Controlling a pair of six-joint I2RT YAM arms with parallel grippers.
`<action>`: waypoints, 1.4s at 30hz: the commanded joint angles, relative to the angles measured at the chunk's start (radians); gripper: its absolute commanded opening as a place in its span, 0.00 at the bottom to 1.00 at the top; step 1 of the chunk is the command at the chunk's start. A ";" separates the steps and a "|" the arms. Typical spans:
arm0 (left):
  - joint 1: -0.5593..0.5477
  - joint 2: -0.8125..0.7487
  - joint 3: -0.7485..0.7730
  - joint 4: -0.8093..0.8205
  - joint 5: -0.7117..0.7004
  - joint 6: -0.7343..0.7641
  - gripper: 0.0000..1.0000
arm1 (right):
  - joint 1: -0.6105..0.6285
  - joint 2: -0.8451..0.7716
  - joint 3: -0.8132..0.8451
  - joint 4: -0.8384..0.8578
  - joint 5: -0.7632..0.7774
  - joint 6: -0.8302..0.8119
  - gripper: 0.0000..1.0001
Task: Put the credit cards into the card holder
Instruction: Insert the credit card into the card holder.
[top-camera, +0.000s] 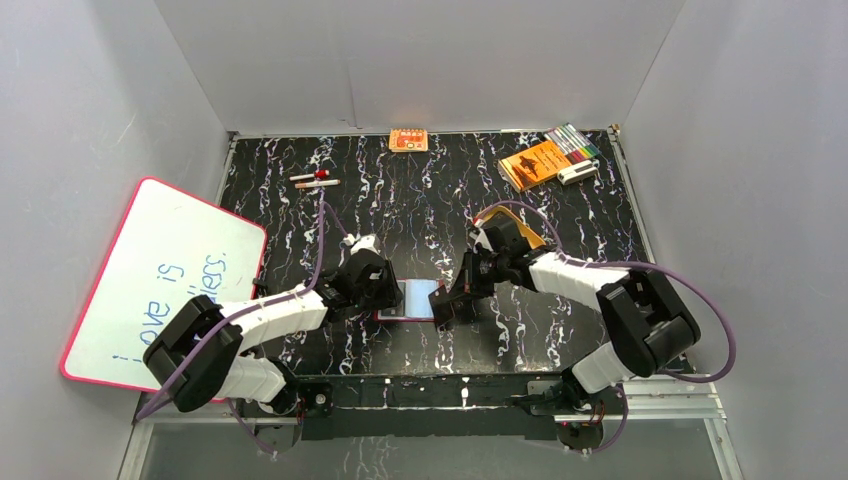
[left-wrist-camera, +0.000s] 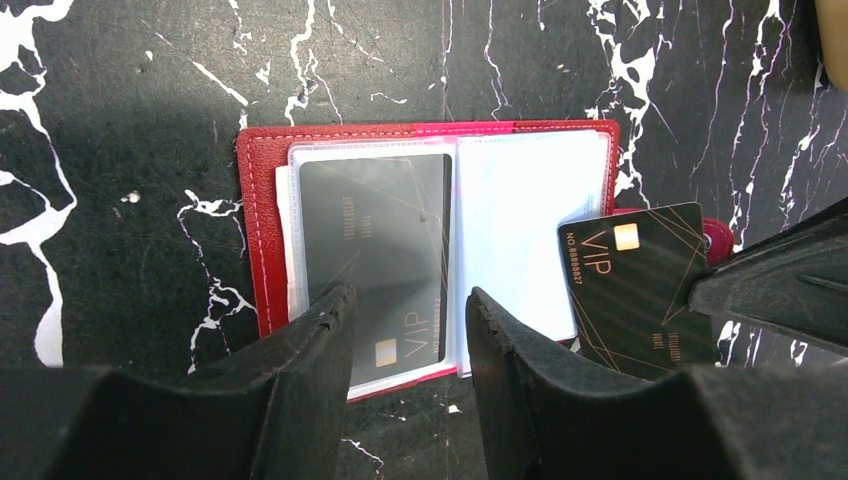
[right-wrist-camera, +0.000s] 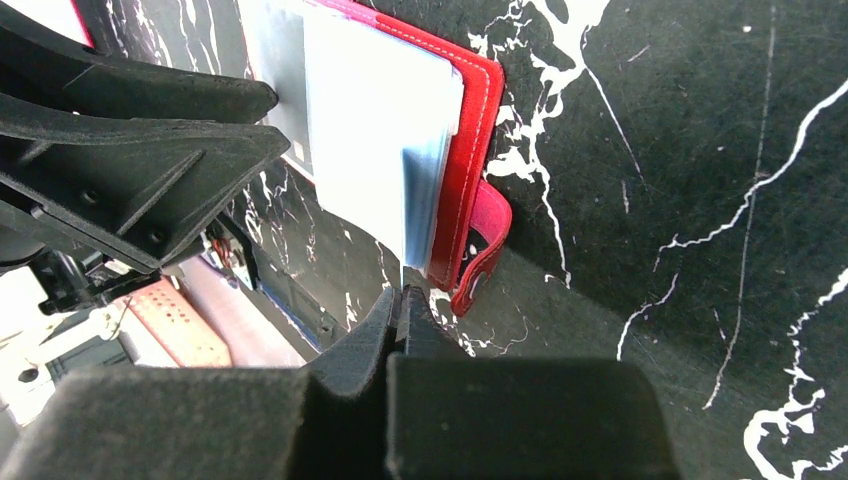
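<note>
The card holder (left-wrist-camera: 265, 230) lies open on the black marbled table, its red cover framing clear sleeves. A dark credit card (left-wrist-camera: 375, 220) sits inside the left sleeve. My left gripper (left-wrist-camera: 405, 325) is open, its two fingers over the holder's near edge with nothing between them. A second black credit card (left-wrist-camera: 635, 285) marked VIP is tilted at the holder's right edge, next to the snap tab (right-wrist-camera: 480, 245). My right gripper (right-wrist-camera: 403, 298) is shut on that card, which appears edge-on in the right wrist view. From above, both grippers meet over the holder (top-camera: 415, 298).
A whiteboard (top-camera: 160, 280) leans at the left table edge. Along the back lie two pens (top-camera: 315, 180), a small orange box (top-camera: 408, 141), an orange booklet (top-camera: 533, 163), markers (top-camera: 572, 140) and a white object (top-camera: 578, 173). A tan tray (top-camera: 533, 240) shows beneath the right arm.
</note>
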 joint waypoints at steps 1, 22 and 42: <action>0.006 0.007 -0.018 0.001 -0.001 -0.002 0.42 | 0.013 0.032 0.026 0.059 -0.041 0.012 0.00; 0.006 -0.038 0.001 -0.022 -0.001 -0.006 0.56 | 0.062 0.111 0.069 0.200 -0.106 0.071 0.00; 0.006 0.065 0.026 -0.025 -0.027 0.011 0.30 | 0.070 0.090 0.069 0.187 -0.102 0.063 0.00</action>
